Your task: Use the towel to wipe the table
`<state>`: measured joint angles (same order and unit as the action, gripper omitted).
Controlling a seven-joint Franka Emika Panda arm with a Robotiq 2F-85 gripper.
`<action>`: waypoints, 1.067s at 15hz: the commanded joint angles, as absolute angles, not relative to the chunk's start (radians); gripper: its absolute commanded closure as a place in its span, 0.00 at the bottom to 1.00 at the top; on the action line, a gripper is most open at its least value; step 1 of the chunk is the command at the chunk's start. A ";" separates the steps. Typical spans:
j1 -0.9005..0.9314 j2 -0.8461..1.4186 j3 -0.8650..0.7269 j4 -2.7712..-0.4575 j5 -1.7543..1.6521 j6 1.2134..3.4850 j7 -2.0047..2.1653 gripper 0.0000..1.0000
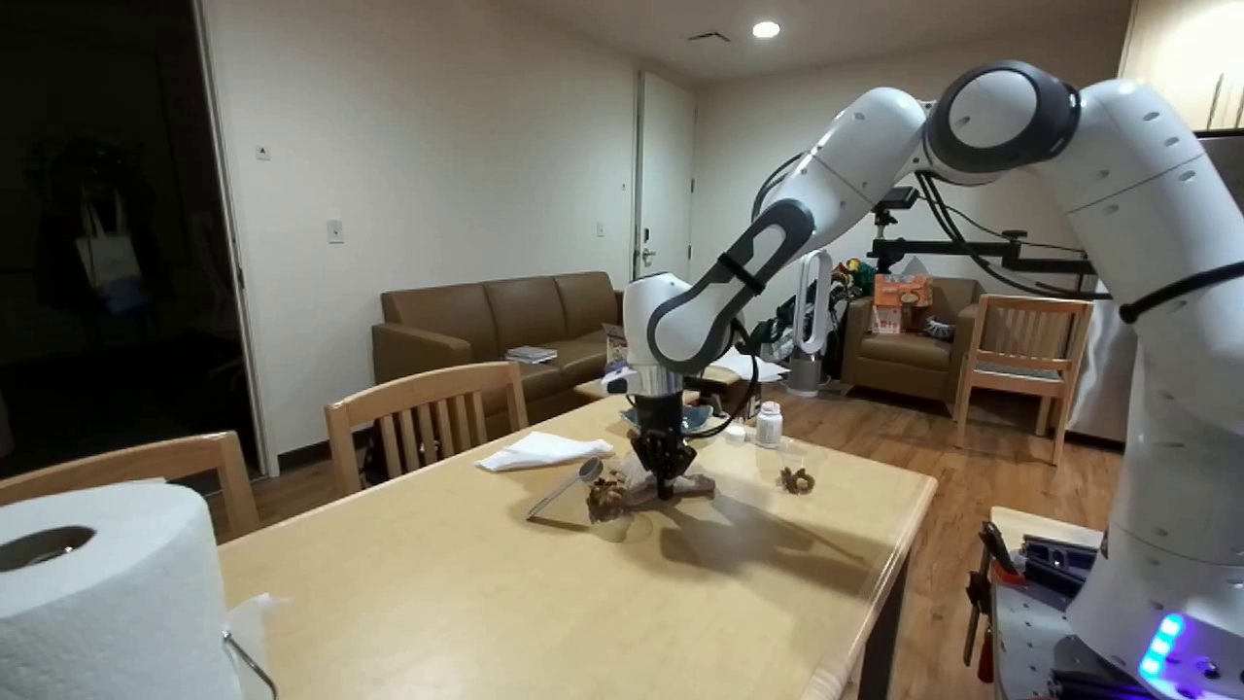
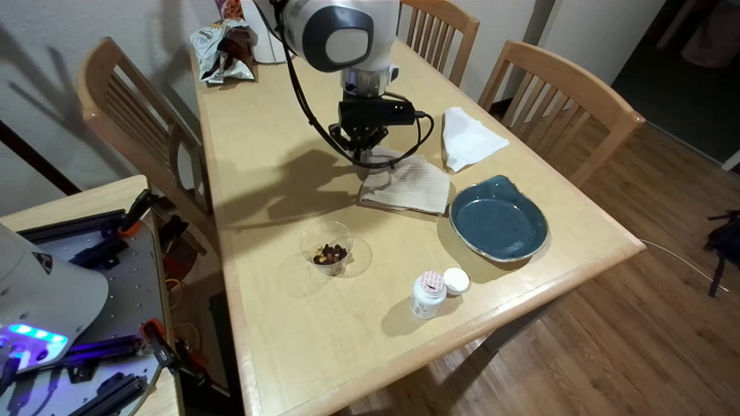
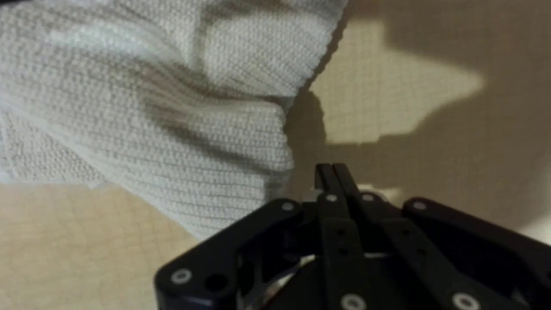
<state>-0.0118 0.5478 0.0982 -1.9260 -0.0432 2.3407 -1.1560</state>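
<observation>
Tool [image 3: 331,167] clenched beside towel [image 2: 413,184], w/ blue dish [image 2: 497,224] & paper [image 2: 469,138] nr (btl [image 2: 428,299] farther off).

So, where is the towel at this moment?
In an exterior view, the towel lies on the table, just right of centre, beside the blue dish. In the wrist view it is upper left, by the shut end effector.
</observation>
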 commanded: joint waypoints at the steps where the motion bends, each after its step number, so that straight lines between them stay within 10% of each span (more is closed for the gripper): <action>1: -0.026 0.549 0.115 -1.924 -0.053 2.333 -1.165 0.96; 3: -0.025 0.549 0.117 -1.924 -0.053 2.329 -1.182 0.85; 4: -0.024 0.548 0.116 -1.923 -0.057 2.318 -1.185 0.53; 12: 0.110 0.408 0.187 -1.968 -0.065 2.191 -1.005 0.03; 16: 0.162 0.362 0.208 -1.947 -0.064 2.112 -0.912 0.00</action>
<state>0.1566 0.4111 0.1957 -1.9308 -0.0472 2.1589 -0.9689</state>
